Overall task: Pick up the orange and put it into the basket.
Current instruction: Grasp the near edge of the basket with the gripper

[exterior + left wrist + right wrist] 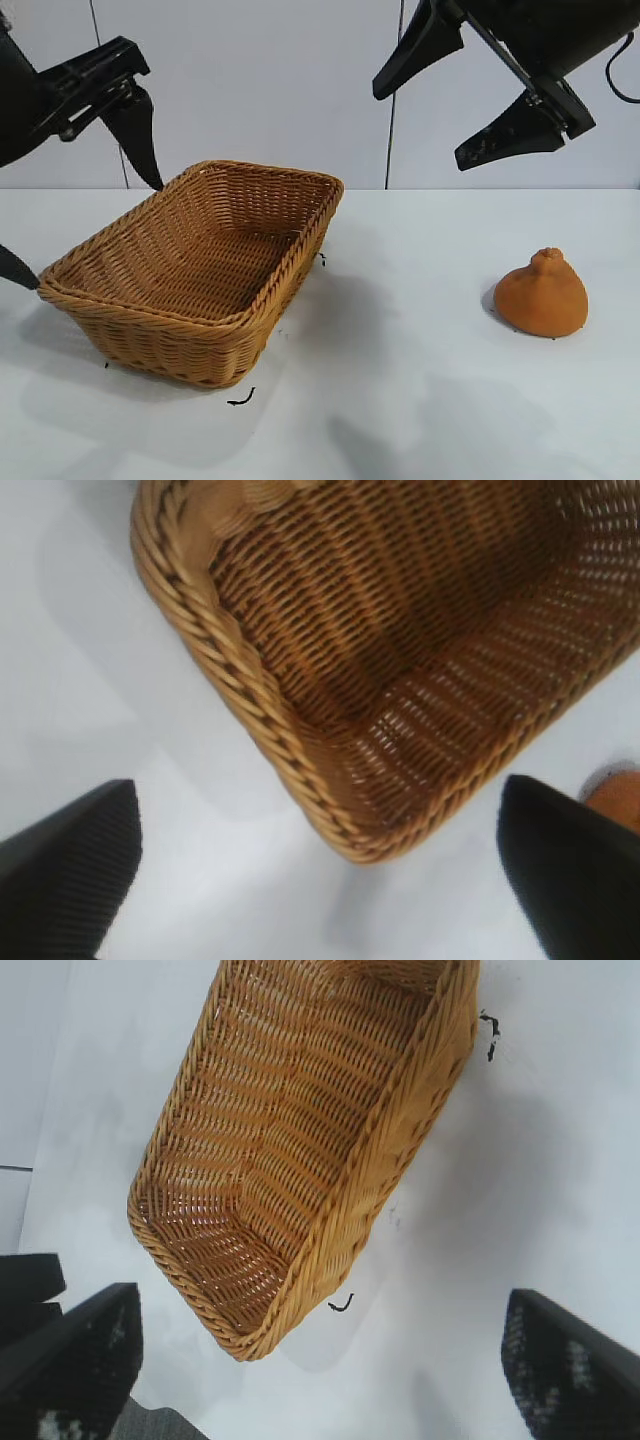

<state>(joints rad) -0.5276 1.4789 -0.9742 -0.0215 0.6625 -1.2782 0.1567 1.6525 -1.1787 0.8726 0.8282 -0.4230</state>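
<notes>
Lying on table, orange [541, 295] below right gripper's [452, 105] open jaws

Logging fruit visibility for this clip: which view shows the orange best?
The exterior view: the whole orange sits unobstructed on the table, right of the basket. The left wrist view catches only an orange sliver at its edge; the right wrist view shows none.
</notes>
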